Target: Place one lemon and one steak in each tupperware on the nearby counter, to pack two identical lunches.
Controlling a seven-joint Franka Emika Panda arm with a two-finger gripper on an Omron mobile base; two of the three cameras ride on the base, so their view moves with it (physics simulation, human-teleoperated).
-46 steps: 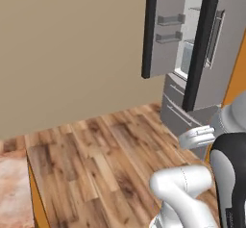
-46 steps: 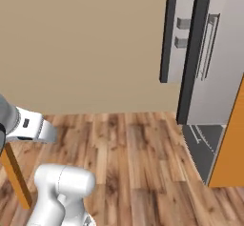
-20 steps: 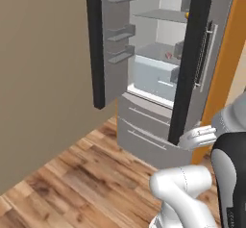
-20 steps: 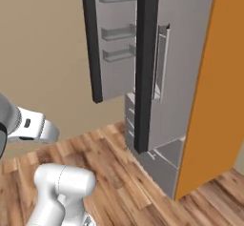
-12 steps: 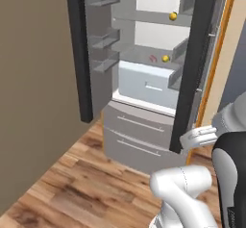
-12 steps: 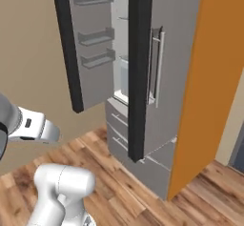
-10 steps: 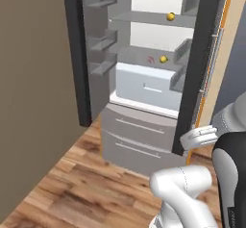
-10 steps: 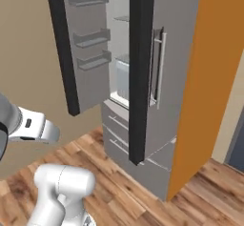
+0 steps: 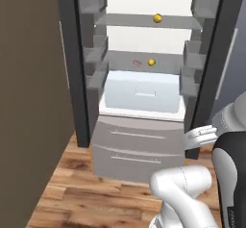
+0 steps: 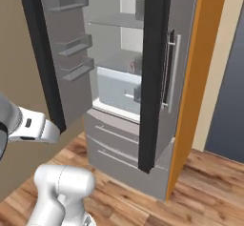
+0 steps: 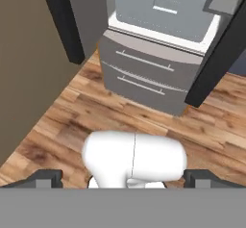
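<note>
Inside an open fridge, one lemon (image 9: pixel 157 18) sits on the upper shelf and a second lemon (image 9: pixel 151 62) on the shelf below. Just left of that lower lemon lies a small pink steak (image 9: pixel 137 62). My gripper (image 9: pixel 201 136) hangs low in front of the fridge, well short of the shelves. It also shows at the left edge of the right base view as the gripper (image 10: pixel 45 130). In the hand view the gripper (image 11: pixel 124 179) is open, its dark fingertips (image 11: pixel 45 178) far apart with nothing between them. The tupperware and the counter are out of view.
The fridge has two grey pull-out drawers (image 9: pixel 137 152) at floor level and a pale crisper box (image 9: pixel 143 93) above them. Its dark doors (image 10: pixel 153 77) stand open on both sides. A beige wall (image 9: pixel 29 102) is on the left, an orange cabinet side (image 10: pixel 193 82) on the right, and a wood plank floor (image 11: pixel 72 121) below.
The whole picture has shifted: the base has moved, so the open fridge now stands straight ahead and nearer. The lemons and steak have come into view. The gripper stays open.
</note>
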